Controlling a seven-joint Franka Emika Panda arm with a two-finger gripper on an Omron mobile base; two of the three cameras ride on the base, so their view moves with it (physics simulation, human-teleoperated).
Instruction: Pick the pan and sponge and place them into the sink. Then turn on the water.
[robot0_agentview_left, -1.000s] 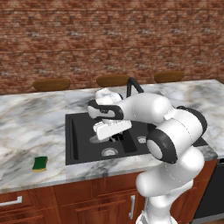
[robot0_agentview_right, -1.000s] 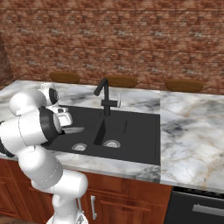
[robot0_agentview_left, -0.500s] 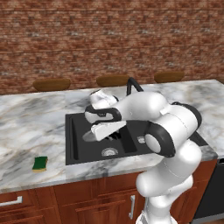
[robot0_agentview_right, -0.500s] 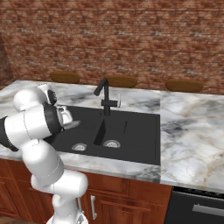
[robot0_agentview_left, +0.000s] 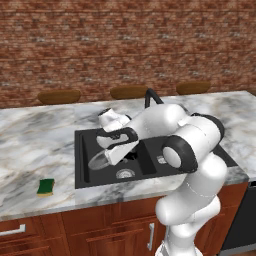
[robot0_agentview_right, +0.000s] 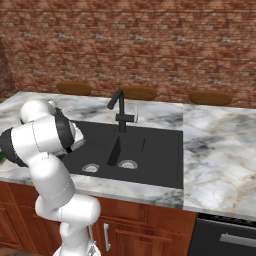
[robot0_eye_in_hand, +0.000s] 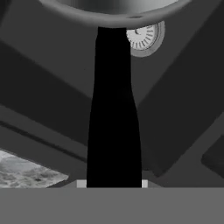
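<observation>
The silver-grey pan (robot0_agentview_left: 100, 159) hangs tilted over the left basin of the black sink (robot0_agentview_left: 81, 172). My gripper (robot0_agentview_left: 115, 150) is shut on its black handle (robot0_eye_in_hand: 113, 113). In the hand view the handle runs up to the pan's rim (robot0_eye_in_hand: 113, 12), with a round drain (robot0_eye_in_hand: 143, 37) behind it. The green and yellow sponge (robot0_agentview_left: 46, 187) lies on the marble counter, left of the sink near the front edge. The black faucet (robot0_agentview_right: 119, 107) stands behind the divider between the basins; no stream runs from it. From the right, my arm covers most of the pan (robot0_agentview_right: 78, 144).
Marble counter (robot0_agentview_right: 220, 145) stretches on both sides of the sink (robot0_agentview_right: 155, 150). A brick wall rises behind, with brown rounded tops (robot0_agentview_left: 59, 96) along the counter's far edge. A dark appliance front (robot0_agentview_right: 225, 235) sits below the counter at the right.
The arm has swung the pan leftward and a little lower, still over the left basin. The sponge has stayed put.
</observation>
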